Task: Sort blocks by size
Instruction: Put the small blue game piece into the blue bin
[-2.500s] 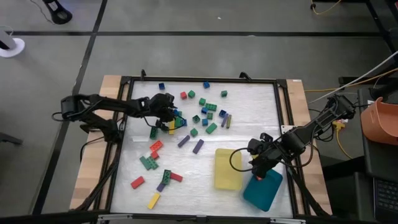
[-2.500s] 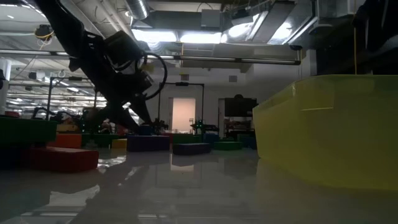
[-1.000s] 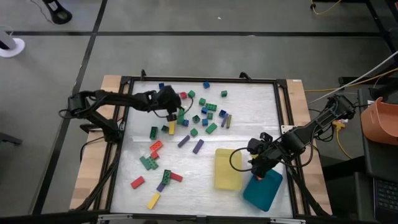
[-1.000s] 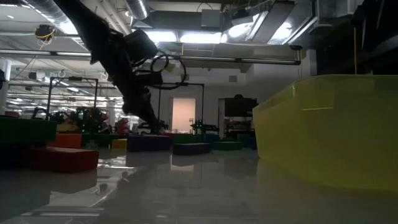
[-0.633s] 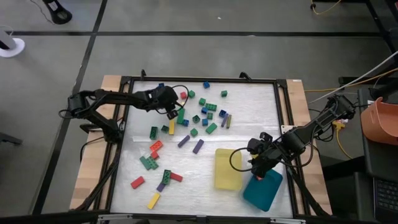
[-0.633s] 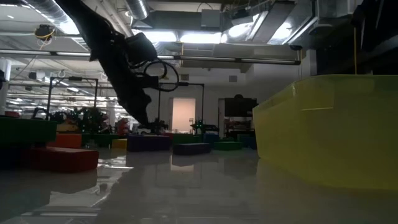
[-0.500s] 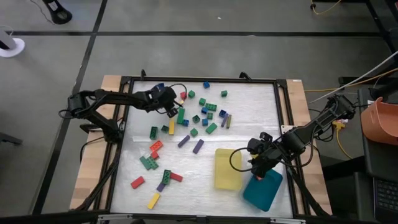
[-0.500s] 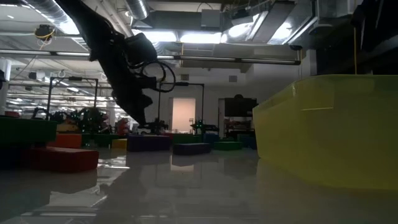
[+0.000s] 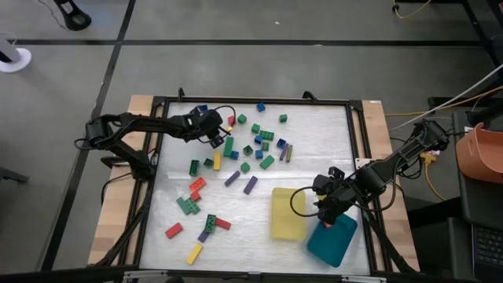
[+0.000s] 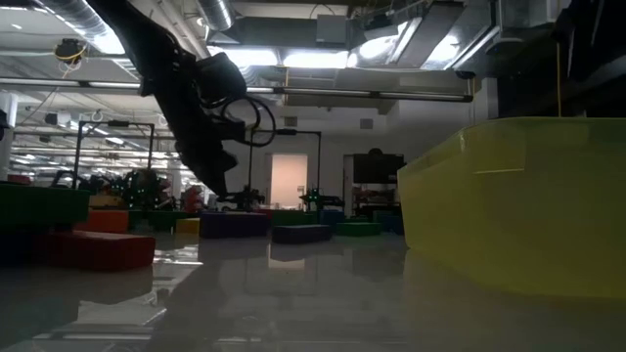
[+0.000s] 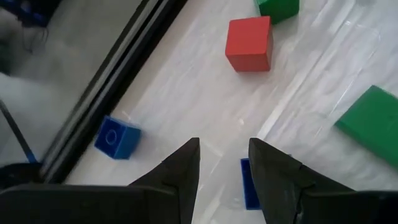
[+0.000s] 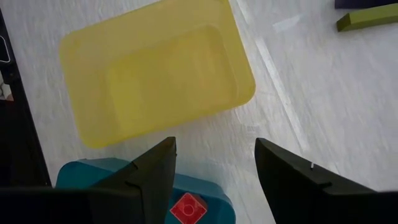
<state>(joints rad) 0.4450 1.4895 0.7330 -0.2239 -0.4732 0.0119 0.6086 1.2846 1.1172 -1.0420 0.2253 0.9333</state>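
Only one red block (image 12: 188,208) sits in the teal tray (image 9: 333,239); the yellow tray (image 9: 288,213) holds nothing. Both end effectors, left (image 11: 222,163) and right (image 12: 214,162), are released with nothing between their fingers.

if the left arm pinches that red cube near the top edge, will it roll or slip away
Rolling seems unlikely: the red cube shows flat faces and rests square on the table. It looks like stiff, light plastic, so it should hold shape. Smooth sides on a glossy surface suggest it may skid if nudged off-centre.
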